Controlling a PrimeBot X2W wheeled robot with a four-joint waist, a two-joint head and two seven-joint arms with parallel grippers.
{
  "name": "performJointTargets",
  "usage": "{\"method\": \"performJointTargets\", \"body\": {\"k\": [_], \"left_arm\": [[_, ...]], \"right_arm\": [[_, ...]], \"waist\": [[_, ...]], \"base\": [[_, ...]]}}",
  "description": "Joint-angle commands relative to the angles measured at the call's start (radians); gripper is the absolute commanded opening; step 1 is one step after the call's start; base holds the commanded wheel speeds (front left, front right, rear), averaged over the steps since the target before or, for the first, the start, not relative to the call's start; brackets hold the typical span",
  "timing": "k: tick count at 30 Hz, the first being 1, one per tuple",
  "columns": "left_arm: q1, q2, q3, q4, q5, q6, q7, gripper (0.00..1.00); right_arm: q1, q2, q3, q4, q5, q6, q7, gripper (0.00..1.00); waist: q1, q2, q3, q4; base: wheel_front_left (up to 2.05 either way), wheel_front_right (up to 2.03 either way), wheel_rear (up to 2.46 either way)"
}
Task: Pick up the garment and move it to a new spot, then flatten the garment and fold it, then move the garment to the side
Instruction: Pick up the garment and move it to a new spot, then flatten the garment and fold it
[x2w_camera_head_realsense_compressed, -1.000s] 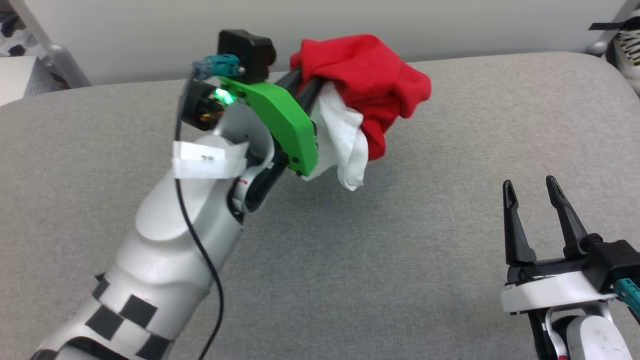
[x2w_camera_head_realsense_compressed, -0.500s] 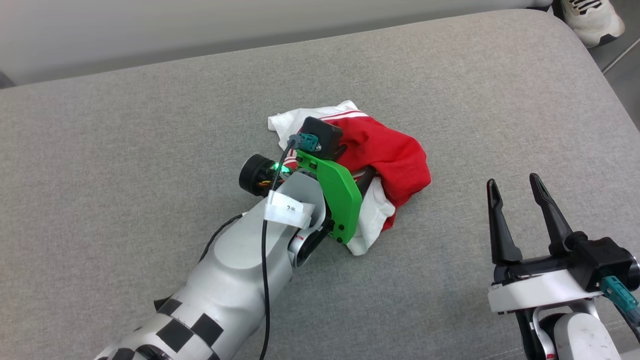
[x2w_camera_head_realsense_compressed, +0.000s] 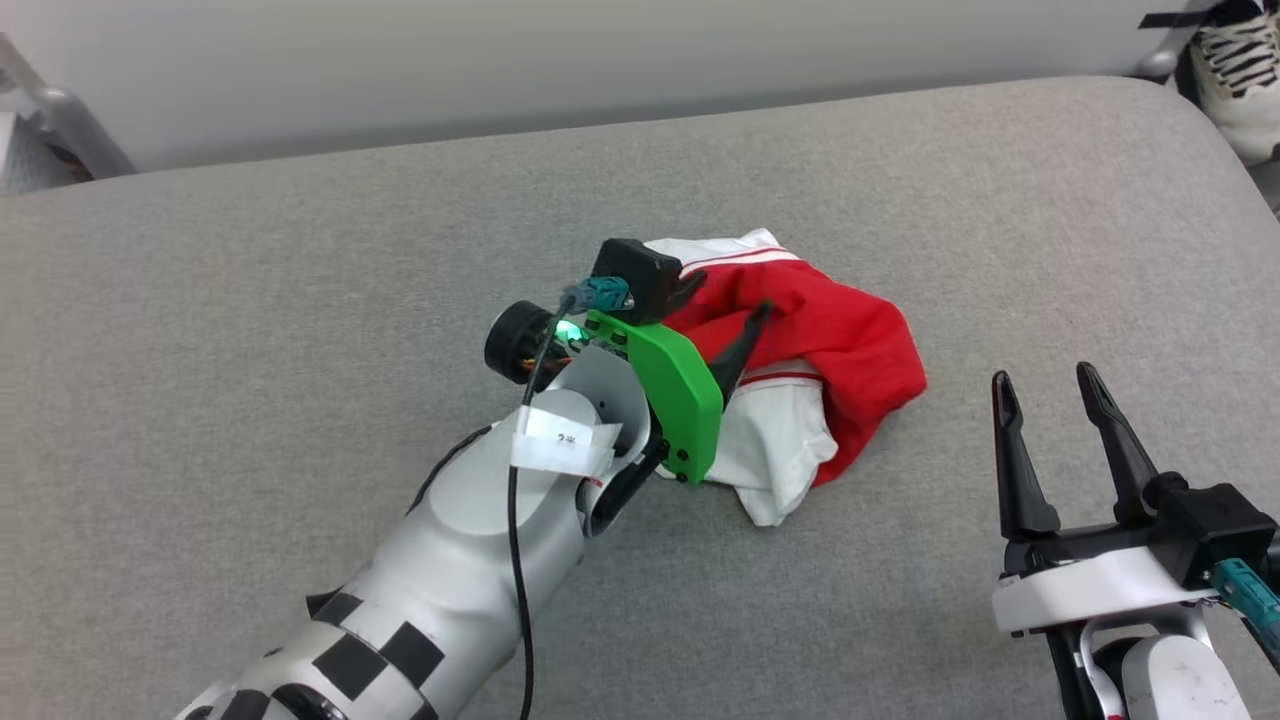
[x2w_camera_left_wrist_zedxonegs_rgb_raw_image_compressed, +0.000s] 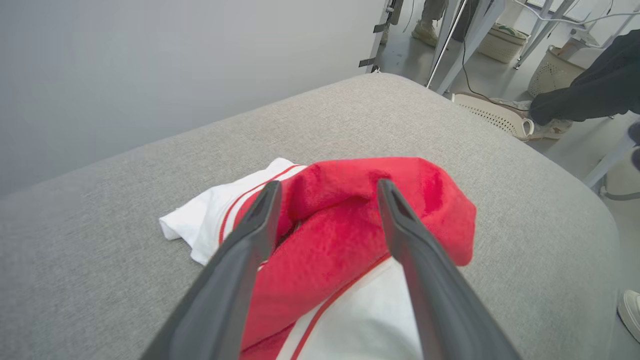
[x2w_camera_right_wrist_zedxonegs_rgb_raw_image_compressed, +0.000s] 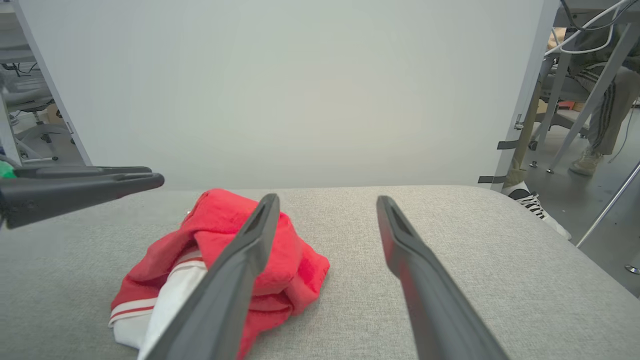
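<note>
The garment (x2w_camera_head_realsense_compressed: 850, 350) lies crumpled in a heap on the grey padded surface (x2w_camera_head_realsense_compressed: 250, 300), red cloth on top and white striped-trim sleeves poking out at its far and near sides. My left gripper (x2w_camera_head_realsense_compressed: 725, 305) hovers open just over the heap's left part. In the left wrist view the left gripper (x2w_camera_left_wrist_zedxonegs_rgb_raw_image_compressed: 327, 187) has its jaws spread, with the garment (x2w_camera_left_wrist_zedxonegs_rgb_raw_image_compressed: 325, 240) below them. The right wrist view shows the left gripper (x2w_camera_right_wrist_zedxonegs_rgb_raw_image_compressed: 155, 179) slightly above the garment (x2w_camera_right_wrist_zedxonegs_rgb_raw_image_compressed: 210, 225), not touching it. My right gripper (x2w_camera_head_realsense_compressed: 1045, 380) stands open and empty at the near right, apart from the cloth.
The padded surface ends at a pale wall (x2w_camera_head_realsense_compressed: 600, 70) behind and rounds off at the right. A shoe (x2w_camera_head_realsense_compressed: 1230, 70) rests on the floor past the far right corner. Beyond that edge are wicker baskets (x2w_camera_left_wrist_zedxonegs_rgb_raw_image_compressed: 500, 115), frame legs and a person's legs (x2w_camera_right_wrist_zedxonegs_rgb_raw_image_compressed: 605, 115).
One second ago my left gripper held the garment bunched in the air. It came down and opened, and the garment now lies loose on the surface. The head camera has shifted. The right arm stayed put.
</note>
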Motion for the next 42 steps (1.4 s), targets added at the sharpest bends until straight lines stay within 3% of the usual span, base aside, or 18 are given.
{"method": "performJointTargets", "body": {"k": [1,9,14,17,21,28,35,42], "left_arm": [[-0.02,0.02,0.007,-0.006,0.005,0.002,-0.025,1.0],[0.061,0.176,0.086,-0.122,0.035,0.05,-0.167,1.0],[0.265,0.262,0.228,-0.373,0.102,0.123,-0.179,1.0],[0.403,0.269,0.335,-0.516,0.16,0.159,-0.179,1.0],[0.557,0.242,0.438,-0.623,0.231,0.162,-0.179,1.0],[0.709,0.167,0.548,-0.681,0.336,0.104,-0.179,1.0],[0.768,0.091,0.635,-0.686,0.408,0.044,-0.179,1.0],[0.763,0.05,0.679,-0.672,0.454,0.004,-0.179,1.0]], "right_arm": [[0.017,0.0,-0.005,0.003,-0.002,-0.001,-0.006,1.0],[0.063,-0.004,-0.027,0.011,-0.001,-0.001,-0.006,1.0],[0.092,-0.002,-0.035,0.003,-0.001,-0.001,-0.006,1.0],[0.098,-0.004,-0.035,-0.002,-0.002,-0.001,-0.006,1.0],[0.098,-0.008,-0.032,0.002,0.002,-0.001,-0.006,1.0],[0.103,-0.009,-0.021,0.019,0.009,-0.001,-0.006,1.0],[0.112,-0.005,-0.013,0.03,0.014,-0.001,-0.006,1.0],[0.106,-0.006,-0.007,0.034,0.016,-0.001,-0.006,1.0]], "waist": [[0.0001,-0.0001,-0.065,0.063],[0.0001,-0.0001,-0.132,0.127],[0.0001,-0.0001,-0.141,0.152],[0.0001,-0.0001,-0.134,0.161],[0.0001,-0.0001,-0.13,0.167],[0.0001,-0.0001,-0.137,0.165],[0.0001,-0.0001,-0.142,0.156],[0.0001,-0.0001,-0.135,0.15]], "base": [[0.0,0.0,0.0],[0.0,0.0,0.0],[0.0,0.0,0.0],[0.0,0.0,0.0],[0.0,0.0,0.0],[0.0,0.0,0.0],[0.0,0.0,0.0],[0.0,0.0,0.0]]}}
